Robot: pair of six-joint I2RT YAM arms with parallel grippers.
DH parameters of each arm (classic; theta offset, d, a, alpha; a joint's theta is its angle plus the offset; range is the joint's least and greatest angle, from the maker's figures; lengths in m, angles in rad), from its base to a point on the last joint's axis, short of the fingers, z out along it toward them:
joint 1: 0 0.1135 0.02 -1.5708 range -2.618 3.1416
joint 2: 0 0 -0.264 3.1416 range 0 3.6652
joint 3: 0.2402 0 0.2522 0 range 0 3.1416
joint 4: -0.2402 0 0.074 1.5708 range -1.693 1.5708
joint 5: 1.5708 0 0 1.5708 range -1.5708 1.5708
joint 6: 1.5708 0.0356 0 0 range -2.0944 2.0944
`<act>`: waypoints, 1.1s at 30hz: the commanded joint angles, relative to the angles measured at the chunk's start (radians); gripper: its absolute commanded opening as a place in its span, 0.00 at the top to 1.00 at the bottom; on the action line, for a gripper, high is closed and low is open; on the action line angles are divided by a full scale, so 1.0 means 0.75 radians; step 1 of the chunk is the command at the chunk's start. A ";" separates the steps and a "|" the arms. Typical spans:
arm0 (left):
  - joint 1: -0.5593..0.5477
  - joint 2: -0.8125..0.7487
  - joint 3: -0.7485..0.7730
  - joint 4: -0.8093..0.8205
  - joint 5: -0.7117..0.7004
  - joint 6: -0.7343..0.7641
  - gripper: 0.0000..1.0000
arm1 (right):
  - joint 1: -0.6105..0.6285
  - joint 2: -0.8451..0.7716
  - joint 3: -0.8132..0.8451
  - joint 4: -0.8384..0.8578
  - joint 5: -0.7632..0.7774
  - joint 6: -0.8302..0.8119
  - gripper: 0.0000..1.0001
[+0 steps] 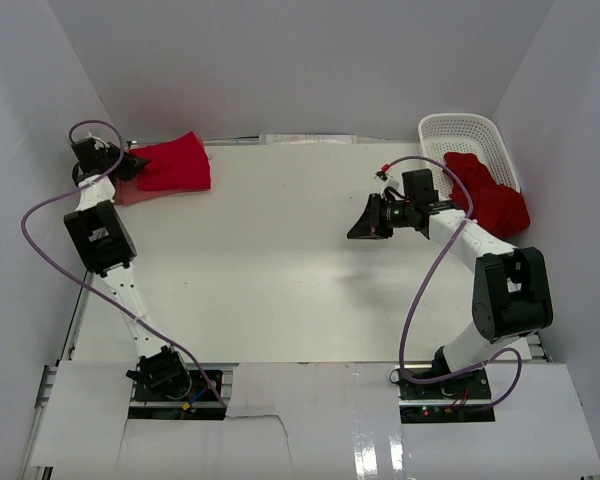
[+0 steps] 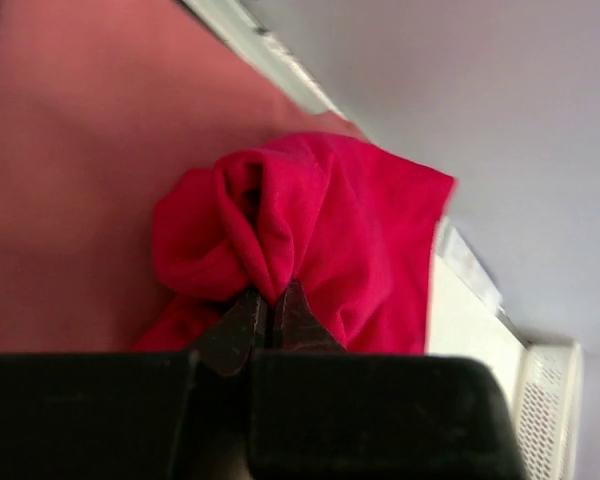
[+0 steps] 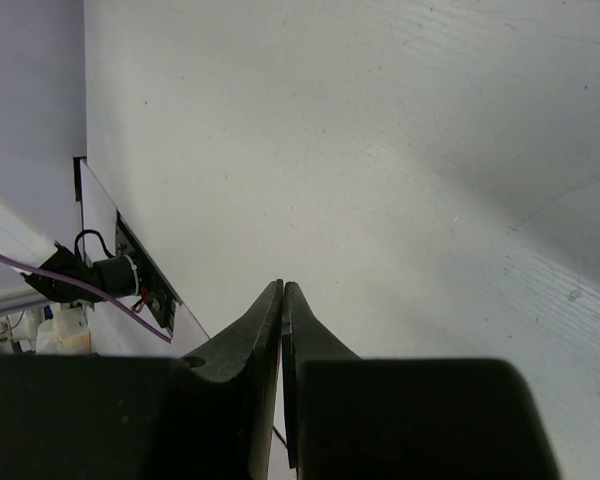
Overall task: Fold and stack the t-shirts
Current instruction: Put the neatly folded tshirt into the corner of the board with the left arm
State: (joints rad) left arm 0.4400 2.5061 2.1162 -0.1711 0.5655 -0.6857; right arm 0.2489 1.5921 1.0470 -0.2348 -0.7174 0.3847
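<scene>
Crimson t-shirt [image 2: 360, 230] fold is pinched by left gripper [image 2: 268, 303] (right gripper [image 3: 282, 292] pressed together above table [image 3: 400, 150]).

Bright, diffuse lighting from above; only a faint soft shadow on the matte white tabletop [image 1: 280, 260]. Patchy glare on the glossy white near-edge panel [image 1: 370, 440]. Overhead view sharp. Left-wrist view soft throughout, crumpled crimson cloth t-shirt [image 2: 360, 230] oversaturated, blurred at the edges. Right-wrist view crisp mid-frame, dark and defocused along the bottom.
</scene>
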 commanded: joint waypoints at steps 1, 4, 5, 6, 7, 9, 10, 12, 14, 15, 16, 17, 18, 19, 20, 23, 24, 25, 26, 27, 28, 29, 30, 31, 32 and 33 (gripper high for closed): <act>0.021 -0.161 -0.111 0.066 -0.208 0.043 0.99 | 0.010 -0.033 -0.007 0.025 -0.031 -0.024 0.92; 0.019 -0.202 -0.106 0.126 -0.249 0.051 0.96 | 0.018 -0.028 -0.019 0.043 -0.038 -0.020 0.92; 0.017 -0.206 -0.091 0.146 -0.253 0.053 0.94 | 0.022 -0.028 -0.030 0.047 -0.038 -0.020 0.92; 0.013 -0.208 -0.073 0.165 -0.251 0.059 0.90 | 0.026 -0.028 -0.034 0.049 -0.038 -0.020 0.92; 0.006 -0.208 -0.067 0.175 -0.261 0.065 0.87 | 0.028 -0.028 -0.040 0.053 -0.040 -0.018 0.92; -0.010 -0.206 -0.056 0.216 -0.261 0.082 0.84 | 0.032 -0.032 -0.054 0.061 -0.042 -0.018 0.92; -0.014 -0.202 -0.050 0.264 -0.243 0.082 0.80 | 0.036 -0.032 -0.058 0.061 -0.040 -0.020 0.92; -0.028 -0.177 -0.028 0.322 -0.218 0.086 0.78 | 0.040 -0.039 -0.077 0.070 -0.038 -0.020 0.92; -0.049 -0.165 0.017 0.339 -0.236 0.108 0.61 | 0.046 -0.047 -0.091 0.078 -0.038 -0.020 0.92; -0.071 -0.167 0.015 0.357 -0.235 0.123 0.48 | 0.053 -0.049 -0.101 0.080 -0.038 -0.020 0.92; -0.081 -0.167 0.029 0.381 -0.235 0.141 0.48 | 0.057 -0.049 -0.105 0.080 -0.038 -0.020 0.92; -0.092 -0.171 0.038 0.384 -0.247 0.186 0.40 | 0.061 -0.051 -0.109 0.082 -0.036 -0.020 0.92; -0.116 -0.181 0.038 0.408 -0.253 0.202 0.39 | 0.071 -0.053 -0.109 0.084 -0.035 -0.020 0.92; -0.128 -0.186 0.054 0.404 -0.249 0.221 0.38 | 0.077 -0.051 -0.109 0.084 -0.033 -0.018 0.92; -0.143 -0.198 0.066 0.398 -0.263 0.272 0.38 | 0.081 -0.051 -0.109 0.084 -0.029 -0.018 0.92; -0.198 -0.243 0.077 0.392 -0.304 0.343 0.37 | 0.096 -0.051 -0.114 0.088 -0.027 -0.016 0.92; -0.233 -0.287 0.058 0.388 -0.324 0.404 0.37 | 0.098 -0.055 -0.116 0.088 -0.025 -0.014 0.92; -0.253 -0.320 0.030 0.388 -0.357 0.441 0.37 | 0.100 -0.055 -0.120 0.090 -0.027 -0.014 0.92; -0.278 -0.357 -0.049 0.390 -0.394 0.486 0.37 | 0.102 -0.055 -0.120 0.094 -0.025 -0.010 0.92; -0.306 -0.420 -0.081 0.388 -0.489 0.602 0.37 | 0.104 -0.055 -0.120 0.094 -0.027 -0.012 0.92; -0.369 -0.451 -0.111 0.376 -0.557 0.666 0.37 | 0.106 -0.055 -0.122 0.096 -0.029 -0.010 0.92; -0.404 -0.486 -0.197 0.383 -0.708 0.730 0.37 | 0.106 -0.055 -0.122 0.096 -0.029 -0.010 0.92; -0.467 -0.539 -0.234 0.392 -0.824 0.791 0.37 | 0.110 -0.053 -0.122 0.094 -0.035 -0.012 0.92; -0.494 -0.554 -0.259 0.398 -0.937 0.881 0.34 | 0.110 -0.055 -0.122 0.094 -0.038 -0.014 0.92; -0.511 -0.564 -0.277 0.400 -0.995 0.906 0.33 | 0.112 -0.057 -0.126 0.094 -0.042 -0.014 0.92; -0.519 -0.568 -0.302 0.400 -1.014 0.906 0.33 | 0.114 -0.065 -0.128 0.092 -0.038 -0.016 0.92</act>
State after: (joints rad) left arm 0.0902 2.1895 1.9278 0.0998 0.0181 -0.1650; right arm 0.3279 1.5883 0.9646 -0.1993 -0.7250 0.3843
